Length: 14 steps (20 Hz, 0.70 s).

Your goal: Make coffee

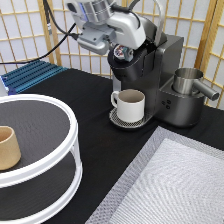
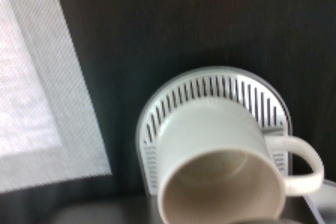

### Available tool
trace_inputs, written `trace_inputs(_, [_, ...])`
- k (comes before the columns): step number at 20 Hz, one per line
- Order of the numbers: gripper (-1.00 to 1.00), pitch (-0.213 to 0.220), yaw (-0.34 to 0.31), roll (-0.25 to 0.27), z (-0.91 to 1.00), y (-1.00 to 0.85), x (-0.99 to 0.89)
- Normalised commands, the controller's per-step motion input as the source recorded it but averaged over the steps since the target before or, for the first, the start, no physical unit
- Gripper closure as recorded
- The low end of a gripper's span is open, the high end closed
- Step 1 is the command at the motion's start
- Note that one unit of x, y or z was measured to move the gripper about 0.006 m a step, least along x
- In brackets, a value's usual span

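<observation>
Pod (image 1: 120, 51) at brewer (image 1: 150, 75) top | mug (image 1: 131, 105) below | gripper (image 1: 116, 46) above

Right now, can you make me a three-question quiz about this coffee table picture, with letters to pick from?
1. Where is the white handled ceramic mug?
A. on the round slotted drip tray of the dark grey coffee machine
B. on the white two-tier round stand
C. on the blue mat

2. How many tan handleless cups are there?
A. three
B. one
C. none

3. Where is the small white pod with the red-and-dark foil lid?
A. inside the mug
B. lying on the table
C. at the machine's top, under the tool

Answers: 1 A, the mug stands on the tray under the machine's head. 2 B, a single tan cup sits on the stand. 3 C, the foil lid shows there.
</observation>
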Motion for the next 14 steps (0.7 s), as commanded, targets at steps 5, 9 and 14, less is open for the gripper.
trace_inputs(5, [-1.0,-0.069,-0.057,-0.088,1.0,0.65,-0.16])
trace_inputs(9, [-1.0,-0.04,-0.067,-0.138,1.0,0.94,0.02])
trace_inputs(14, [-1.0,-0.005,-0.063,-0.216,0.93,0.89,0.06])
